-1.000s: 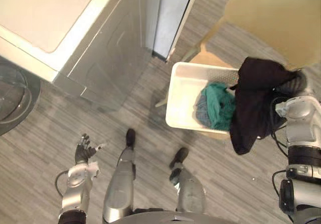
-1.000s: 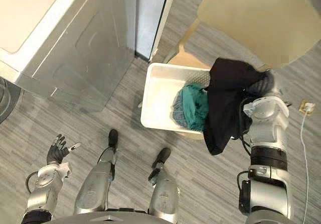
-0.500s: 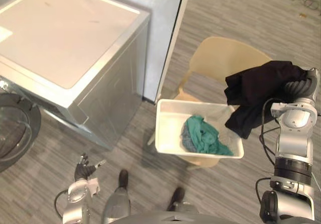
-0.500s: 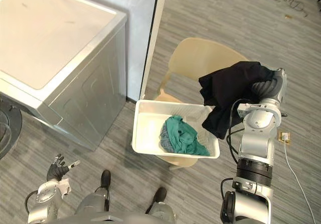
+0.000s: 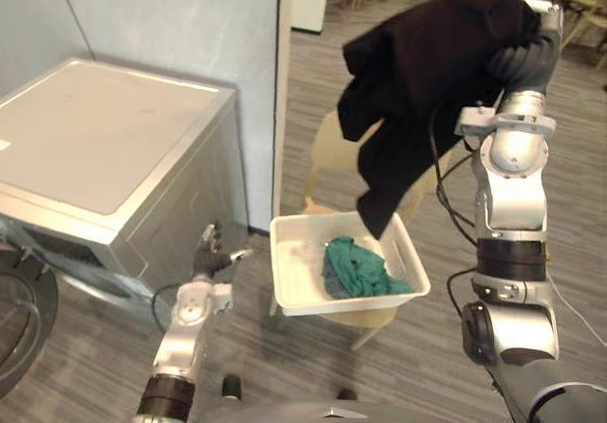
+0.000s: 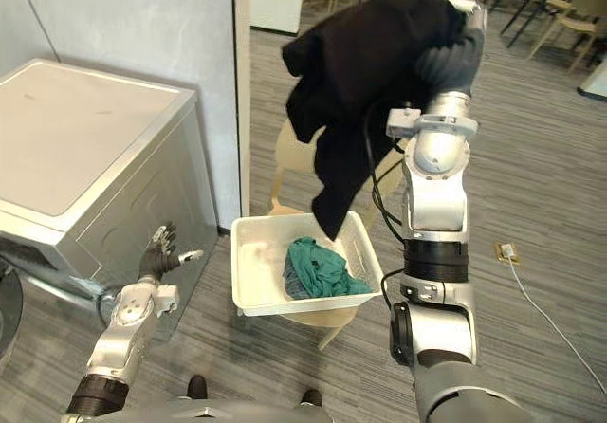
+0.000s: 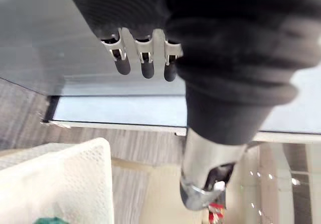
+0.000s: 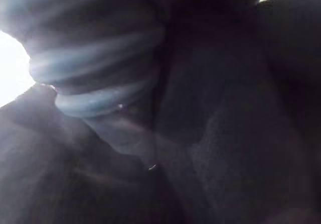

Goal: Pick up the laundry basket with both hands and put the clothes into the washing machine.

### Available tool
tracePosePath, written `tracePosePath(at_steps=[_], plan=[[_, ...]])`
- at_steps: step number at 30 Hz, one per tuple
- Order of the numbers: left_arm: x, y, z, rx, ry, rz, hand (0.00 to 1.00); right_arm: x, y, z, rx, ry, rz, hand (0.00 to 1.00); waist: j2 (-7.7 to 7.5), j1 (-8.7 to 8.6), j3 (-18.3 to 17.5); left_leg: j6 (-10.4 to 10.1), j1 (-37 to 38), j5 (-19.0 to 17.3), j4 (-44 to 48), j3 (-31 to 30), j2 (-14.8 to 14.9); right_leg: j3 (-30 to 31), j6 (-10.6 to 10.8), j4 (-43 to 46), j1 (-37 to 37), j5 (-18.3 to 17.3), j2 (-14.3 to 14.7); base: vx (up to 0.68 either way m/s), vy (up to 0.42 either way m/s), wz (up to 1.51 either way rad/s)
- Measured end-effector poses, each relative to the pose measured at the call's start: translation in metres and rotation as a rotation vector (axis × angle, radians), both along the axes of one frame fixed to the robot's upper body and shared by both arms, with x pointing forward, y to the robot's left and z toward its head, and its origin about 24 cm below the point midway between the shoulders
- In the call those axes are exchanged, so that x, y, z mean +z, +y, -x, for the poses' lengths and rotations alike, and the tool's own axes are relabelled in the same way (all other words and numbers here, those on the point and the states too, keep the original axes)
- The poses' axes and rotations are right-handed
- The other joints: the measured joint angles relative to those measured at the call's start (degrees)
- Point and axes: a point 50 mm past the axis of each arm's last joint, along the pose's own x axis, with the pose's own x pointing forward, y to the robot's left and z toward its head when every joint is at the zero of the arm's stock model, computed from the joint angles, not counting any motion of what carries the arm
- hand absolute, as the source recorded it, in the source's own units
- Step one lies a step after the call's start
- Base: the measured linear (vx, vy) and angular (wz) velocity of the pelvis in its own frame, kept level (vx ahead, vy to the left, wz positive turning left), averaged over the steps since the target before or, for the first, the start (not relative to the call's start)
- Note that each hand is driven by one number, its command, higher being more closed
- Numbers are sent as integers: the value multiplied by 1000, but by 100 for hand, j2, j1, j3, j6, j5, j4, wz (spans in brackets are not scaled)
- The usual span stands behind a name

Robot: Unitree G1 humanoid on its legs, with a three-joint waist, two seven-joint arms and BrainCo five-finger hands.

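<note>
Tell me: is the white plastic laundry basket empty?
No, a crumpled teal garment lies inside the white plastic laundry basket.

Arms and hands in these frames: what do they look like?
Both arms are silver-grey jointed tubes with black bands at the joints: left arm, right arm. The left hand has dark fingers with silver parts near the tips; a dark ribbed cover wraps the right hand and wrist.

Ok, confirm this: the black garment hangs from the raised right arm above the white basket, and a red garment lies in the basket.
One thing is off: the garment in the white basket is teal, not red, as the left eye view shows. The black garment does hang from the raised right arm above it.
</note>
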Motion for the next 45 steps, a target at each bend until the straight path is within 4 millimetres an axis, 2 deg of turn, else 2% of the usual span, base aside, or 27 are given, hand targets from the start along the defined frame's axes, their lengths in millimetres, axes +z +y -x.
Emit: tracePosePath(at_steps=[3,6,11,18,20,24,26,28,32,39,40,45], plan=[[15,-15,-13,-63,-58,-8,0,2,14,-2,50,-17,1,100,42,-70,-77,7,76,9,0,102,19,111,-4,-10,5,30,23,0,-9,-18],[26,-29,-25,-104,-100,-18,0,-6,31,-5,153,-19,-123,100,92,-102,-119,-5,180,2,-1,264,49,280,-20,-39,1,81,60,1,-13,-30],[31,-50,-27,-165,-116,-6,0,-23,63,-9,303,11,-313,100,124,-225,-139,-17,227,-4,-3,354,77,417,-44,-72,-33,126,104,-9,-16,-14],[29,-53,-26,-177,-111,-14,0,-54,80,-8,419,107,-420,100,126,-190,-142,-42,222,-23,-4,312,76,390,-46,-78,-3,127,103,1,-5,2],[25,-53,-26,-166,-94,-20,0,-57,84,-8,441,116,-454,100,133,-197,-152,-43,205,-23,-4,295,76,375,-45,-88,-1,128,103,9,-10,4],[26,-60,-26,-180,-98,-32,0,-58,91,6,482,88,-446,100,130,-208,-206,-41,177,-22,-5,264,74,322,-31,-113,10,118,100,22,-10,6],[36,-66,-32,-204,-130,-38,0,-62,94,10,500,94,-450,100,124,-247,-290,-40,143,-19,-5,202,74,259,-19,-115,13,103,100,33,-12,12],[57,-74,-45,-231,-204,-48,0,-64,100,12,524,106,-445,100,125,-285,-306,-41,119,0,-6,174,72,245,-17,-114,5,100,100,16,-8,7],[85,-88,-57,-266,-300,-54,0,-68,110,14,555,127,-434,100,126,-343,-306,-40,110,3,-6,175,72,247,-18,-113,-6,100,101,0,0,0],[98,-112,-58,-375,-345,-76,0,-69,116,15,564,133,-383,100,125,-433,-307,-45,86,-2,-8,188,72,254,-21,-114,-39,98,102,0,0,0],[100,-119,-59,-412,-343,-88,100,-69,116,15,566,133,-382,100,125,-435,-307,-45,81,-2,-8,187,72,253,-21,-114,-44,98,102,0,0,0],[106,-139,-60,-500,-356,-105,100,-70,121,17,565,138,-346,100,123,-492,-320,-41,1,6,-7,189,72,258,-24,-115,-131,106,102,0,0,0]])
